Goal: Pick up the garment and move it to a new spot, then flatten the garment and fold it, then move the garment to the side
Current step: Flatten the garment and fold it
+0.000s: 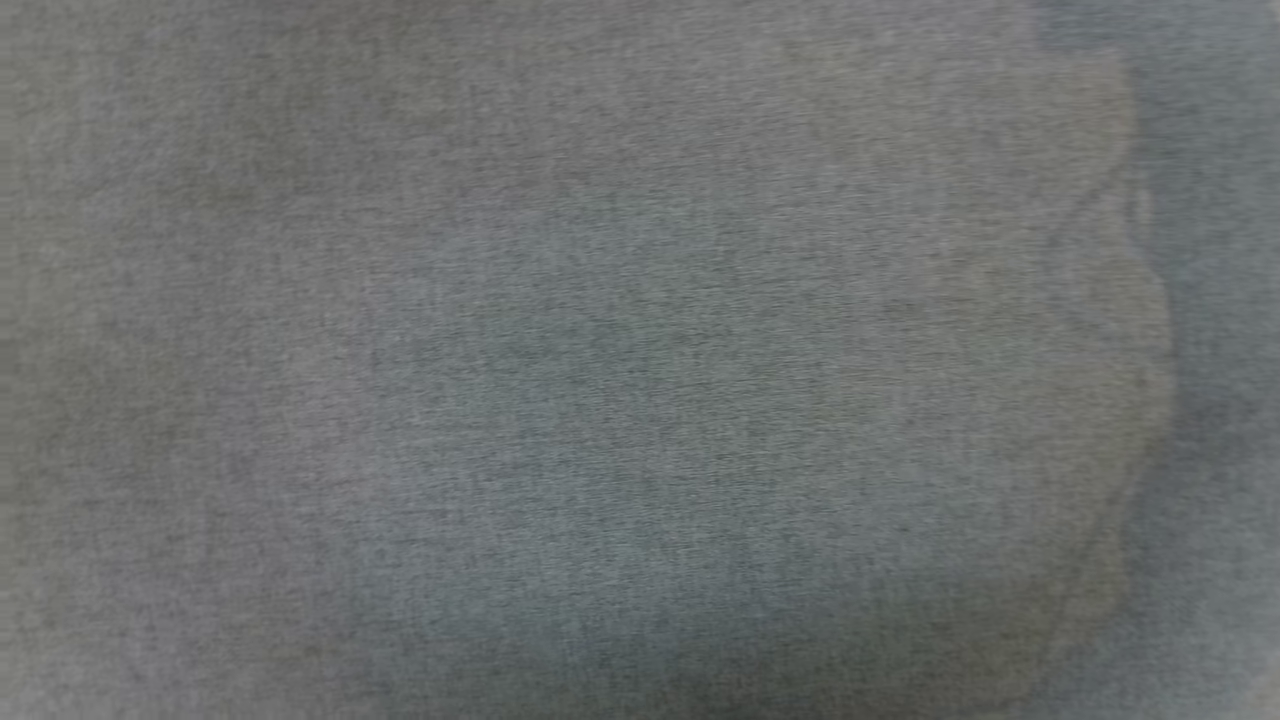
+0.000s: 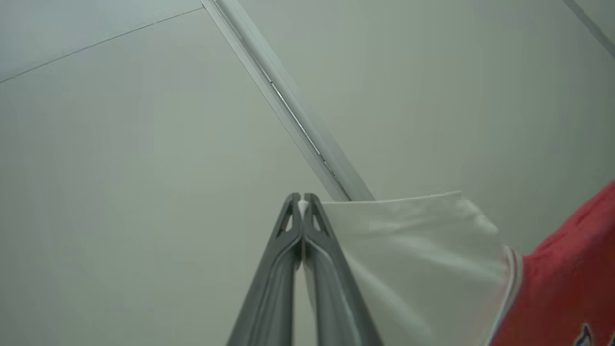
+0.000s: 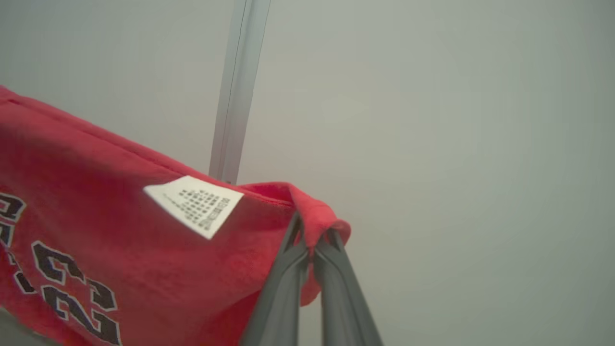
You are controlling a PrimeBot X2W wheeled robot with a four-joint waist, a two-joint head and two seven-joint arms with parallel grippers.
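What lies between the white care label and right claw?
Only bare cloth of the red lettered garment, between white care label and right claw, in the right wrist view.

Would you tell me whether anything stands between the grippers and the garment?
Nothing visible does: the left gripper is clamped on a white part of the garment, the right gripper on its red edge.

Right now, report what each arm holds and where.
The garment: left jaws clamp a corner of its white panel; right jaws clamp a bunched red edge near the care label.
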